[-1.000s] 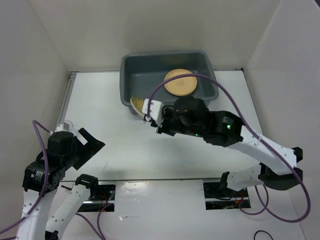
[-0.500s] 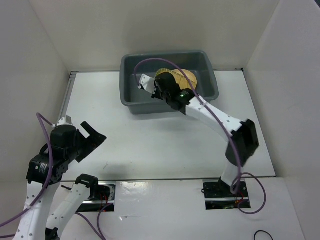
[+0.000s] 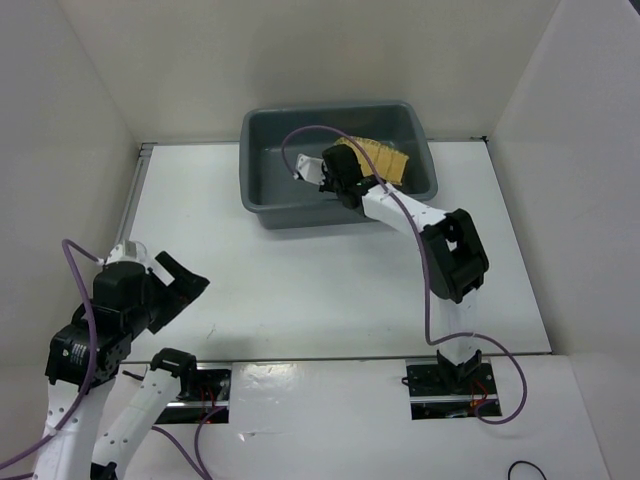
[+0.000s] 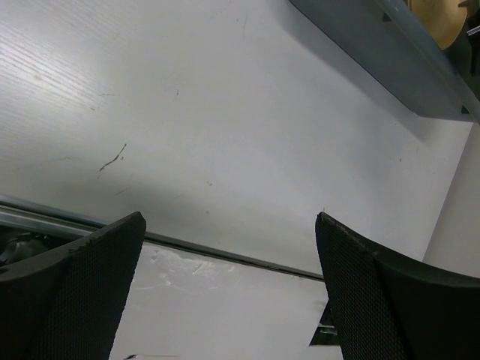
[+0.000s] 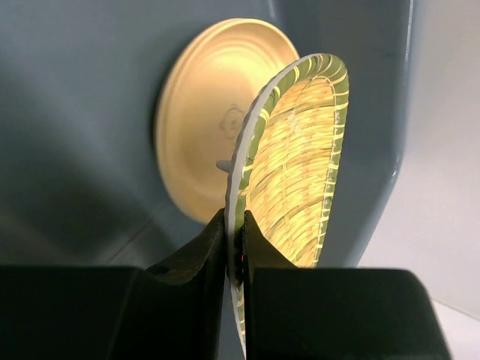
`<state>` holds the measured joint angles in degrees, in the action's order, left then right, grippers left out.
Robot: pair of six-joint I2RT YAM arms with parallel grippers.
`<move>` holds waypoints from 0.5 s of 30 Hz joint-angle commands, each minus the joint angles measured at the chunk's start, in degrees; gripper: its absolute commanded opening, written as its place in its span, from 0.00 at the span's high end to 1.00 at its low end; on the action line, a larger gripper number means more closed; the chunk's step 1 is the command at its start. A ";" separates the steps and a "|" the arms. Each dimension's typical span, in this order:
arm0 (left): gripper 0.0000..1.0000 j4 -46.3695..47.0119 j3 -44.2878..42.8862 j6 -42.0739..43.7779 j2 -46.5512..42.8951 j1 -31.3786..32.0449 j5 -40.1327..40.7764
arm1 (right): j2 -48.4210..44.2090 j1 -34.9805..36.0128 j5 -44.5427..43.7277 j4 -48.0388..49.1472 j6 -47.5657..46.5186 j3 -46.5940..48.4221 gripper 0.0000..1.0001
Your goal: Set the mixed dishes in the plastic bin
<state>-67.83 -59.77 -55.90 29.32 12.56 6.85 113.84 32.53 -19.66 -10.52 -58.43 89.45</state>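
The dark grey plastic bin (image 3: 262, 190) stands at the back middle of the table. My right gripper (image 3: 345, 172) reaches into it and is shut on the rim of the woven bamboo tray (image 3: 380, 157), held over the bin's right half. In the right wrist view the jaws pinch the tray (image 5: 296, 172) edge-on, with a tan-yellow plate (image 5: 202, 120) lying on the bin floor (image 5: 75, 112) behind it. My left gripper (image 3: 180, 282) is open and empty above the table's near left. The glass cups and the second plate are not in view.
White walls enclose the table on the left, back and right. The left wrist view shows bare white tabletop (image 4: 225, 127), the bin's outer wall (image 4: 375, 60) at the top right and a metal strip (image 4: 225, 251) along the near edge.
My right arm has carried the woven tray from the bin's front left edge into the bin and over its right half, above the plate. The left gripper has shifted only slightly.
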 commanded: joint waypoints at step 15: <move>0.00 -0.63 1.32 -1.41 1.09 -0.34 0.71 | 7.97 -4.85 0.94 17.64 -10.12 0.54 1.00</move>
<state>-69.80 -59.09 -57.25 29.30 12.56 7.18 121.86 28.23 -18.17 -0.10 -66.28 87.64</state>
